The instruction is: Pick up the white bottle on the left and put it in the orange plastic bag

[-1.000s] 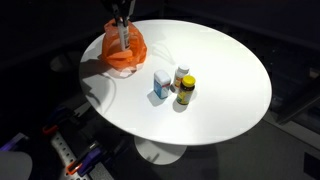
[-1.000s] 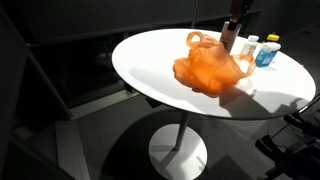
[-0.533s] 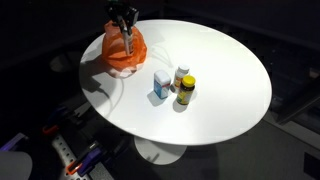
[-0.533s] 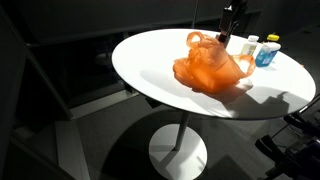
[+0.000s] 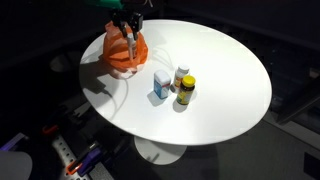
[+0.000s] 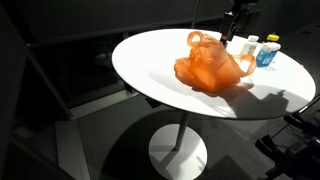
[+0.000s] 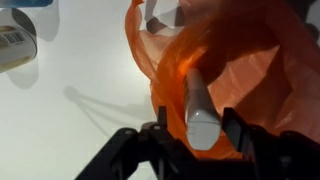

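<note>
The gripper (image 5: 128, 26) hangs just above the orange plastic bag (image 5: 124, 56), its jaws spread wide with a gap on each side of the white bottle (image 7: 200, 106). The bottle lies directly beneath the gripper (image 7: 196, 130) in the wrist view, cap end nearest the fingers, resting in the folds of the bag (image 7: 262, 78); no finger appears to touch it, though the fingertips are dark and blurred.

The bag sits on the round white table (image 5: 225, 75), close to the rim on the far side from the other bottles, so free tabletop there is short. Above the gripper the space is open.

To 1 side of the gripper, clear of the bag, stand 3 containers close together: a blue-labelled bottle (image 5: 161, 86), a white jar (image 5: 181, 74) and a yellow bottle (image 5: 186, 92). Past them, bare tabletop runs on.

A labelled container (image 7: 14, 46) is cut off at the wrist view's corner; which 1 cannot be told.
</note>
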